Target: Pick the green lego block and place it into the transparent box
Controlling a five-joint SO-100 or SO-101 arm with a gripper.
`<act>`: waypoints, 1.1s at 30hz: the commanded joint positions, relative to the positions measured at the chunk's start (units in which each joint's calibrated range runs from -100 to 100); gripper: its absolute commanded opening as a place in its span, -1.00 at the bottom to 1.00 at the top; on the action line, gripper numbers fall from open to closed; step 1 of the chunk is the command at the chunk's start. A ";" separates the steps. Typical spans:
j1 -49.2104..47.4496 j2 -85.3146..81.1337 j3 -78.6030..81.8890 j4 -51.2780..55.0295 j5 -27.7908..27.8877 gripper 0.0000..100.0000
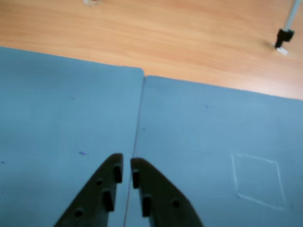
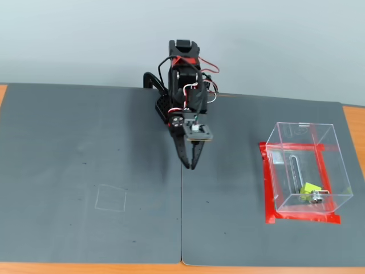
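In the fixed view the green lego block (image 2: 309, 189) lies inside the transparent box (image 2: 323, 145), near its front wall by the small metal latch. The box stands on a red tape outline (image 2: 267, 188) at the right of the mat. My gripper (image 2: 190, 165) hangs over the seam at the middle of the mat, well left of the box, with its jaws together and nothing between them. In the wrist view the gripper (image 1: 126, 164) points at the seam between the two mats. Neither the block nor the box shows there.
Two dark mats (image 2: 85, 148) cover the table, with the wooden edge (image 1: 189, 38) beyond them. A faint chalk square (image 2: 110, 198) is drawn on the left mat and also shows in the wrist view (image 1: 258, 180). A stand foot (image 1: 283, 38) sits on the wood.
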 commanded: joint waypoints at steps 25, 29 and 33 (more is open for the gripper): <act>3.70 -4.50 10.42 8.72 -3.31 -0.96; 3.93 -4.50 10.42 9.32 -3.36 -0.96; 3.85 -4.50 10.42 9.32 -3.36 -0.96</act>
